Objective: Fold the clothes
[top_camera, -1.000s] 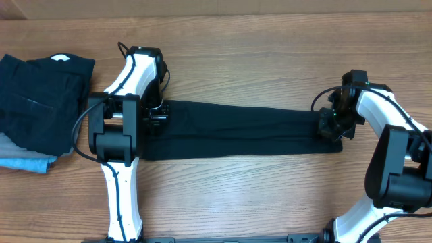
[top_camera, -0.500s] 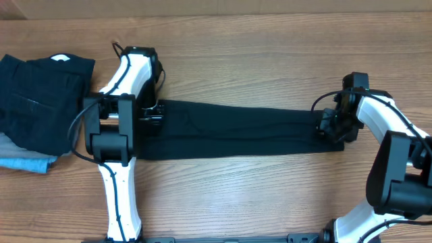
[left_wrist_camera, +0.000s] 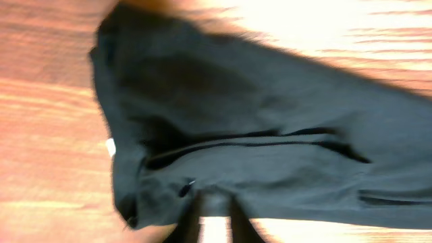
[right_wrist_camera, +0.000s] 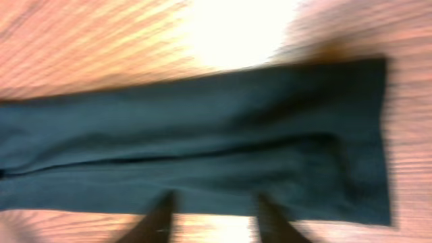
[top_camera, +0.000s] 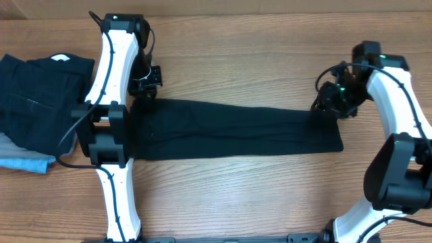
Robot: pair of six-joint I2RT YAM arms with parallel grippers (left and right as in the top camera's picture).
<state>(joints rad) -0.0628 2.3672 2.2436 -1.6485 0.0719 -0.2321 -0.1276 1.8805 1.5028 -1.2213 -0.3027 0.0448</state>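
The black T-shirt [top_camera: 236,129] lies on the table as a long flat folded strip running left to right. My left gripper [top_camera: 145,84] hovers just beyond the strip's far left end, nearly closed and empty. In the left wrist view the shirt [left_wrist_camera: 270,135] fills much of the frame, with a small white tag [left_wrist_camera: 110,146] at its left edge and my fingers [left_wrist_camera: 212,223] at the bottom. My right gripper [top_camera: 331,101] is by the far right end, apart from the cloth. In the right wrist view its fingers [right_wrist_camera: 216,216] are partly open over the shirt's [right_wrist_camera: 202,142] near edge, empty.
A pile of folded dark clothes [top_camera: 40,101] sits at the left edge of the table, on top of a light blue garment [top_camera: 27,162]. Bare wooden table [top_camera: 236,61] lies beyond the shirt and in front of it.
Both grippers have let go of the strip's ends and moved off toward the far side of the table. The shirt stays flat where it was.
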